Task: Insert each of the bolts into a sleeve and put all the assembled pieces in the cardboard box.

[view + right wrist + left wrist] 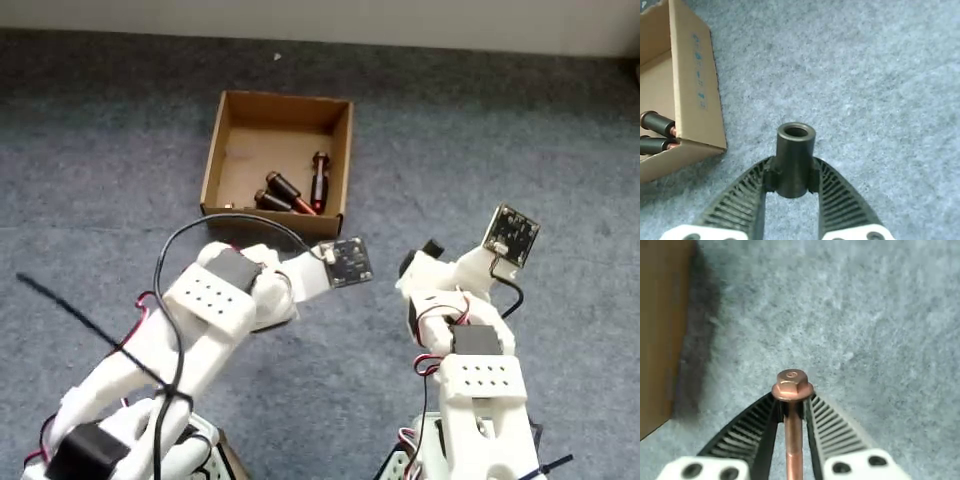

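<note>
My left gripper (792,402) is shut on a copper bolt (792,390) whose hex head points away from the wrist, over grey carpet beside the cardboard box (662,340). A dark hollow sleeve (795,160) stands between the ribbed fingers of my right gripper (794,175), which is shut on it, bore end facing outward. In the high view the left arm (230,290) sits just below the cardboard box (212,160), and the right arm (450,290) is to its right. Three assembled pieces (295,190) lie inside the box.
Grey carpet (520,130) covers the whole work area, with open room right of the box. The box corner (700,125) lies close to the right gripper. Cables run along both arms near the front edge.
</note>
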Robot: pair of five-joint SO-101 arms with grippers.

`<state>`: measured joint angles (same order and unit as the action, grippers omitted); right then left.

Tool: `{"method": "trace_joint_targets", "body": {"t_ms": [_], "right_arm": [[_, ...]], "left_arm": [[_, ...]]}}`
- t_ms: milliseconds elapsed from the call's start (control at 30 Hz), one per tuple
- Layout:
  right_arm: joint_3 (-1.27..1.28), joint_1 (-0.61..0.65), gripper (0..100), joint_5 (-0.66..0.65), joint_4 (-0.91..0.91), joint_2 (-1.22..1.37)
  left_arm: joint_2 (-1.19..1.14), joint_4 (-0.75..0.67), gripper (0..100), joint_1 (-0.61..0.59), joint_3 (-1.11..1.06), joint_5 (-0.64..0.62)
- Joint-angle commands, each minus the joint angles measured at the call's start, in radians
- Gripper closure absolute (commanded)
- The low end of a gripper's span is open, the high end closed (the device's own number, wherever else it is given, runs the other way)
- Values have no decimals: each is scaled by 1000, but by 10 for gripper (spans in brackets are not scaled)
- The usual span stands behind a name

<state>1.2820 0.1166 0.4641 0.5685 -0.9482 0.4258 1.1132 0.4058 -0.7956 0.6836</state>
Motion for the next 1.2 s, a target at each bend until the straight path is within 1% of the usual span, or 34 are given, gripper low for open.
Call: {"method": "trace_joint_targets", "body": {"t_ms": [0,67,133,300,400,467,600,733,867,1000,1167], "right_arm": [[-10,1,994,-84,-19,-33],[-10,22,994,-129,-19,-33],[-10,47,994,-140,-19,-33],[-10,56,994,-140,-16,-56],[2,59,994,-140,50,-170],[27,85,994,-140,82,-288],[140,143,994,-160,88,-518],[259,205,994,-292,87,-713],[366,291,994,-388,87,-889],[418,375,994,-459,87,-869],[418,472,994,-465,84,-889]], "left_arm": [[257,-12,994,4,-18,-137],[348,-61,994,4,-56,-218],[429,-107,994,2,-88,-299],[581,-169,994,4,-131,-428],[634,-192,994,4,-140,-508],[654,-215,994,7,-156,-559],[674,-278,994,10,-222,-663],[730,-299,994,10,-262,-710],[865,-299,994,4,-275,-786],[1017,-301,994,4,-332,-804],[1161,-301,994,4,-372,-806]]}}
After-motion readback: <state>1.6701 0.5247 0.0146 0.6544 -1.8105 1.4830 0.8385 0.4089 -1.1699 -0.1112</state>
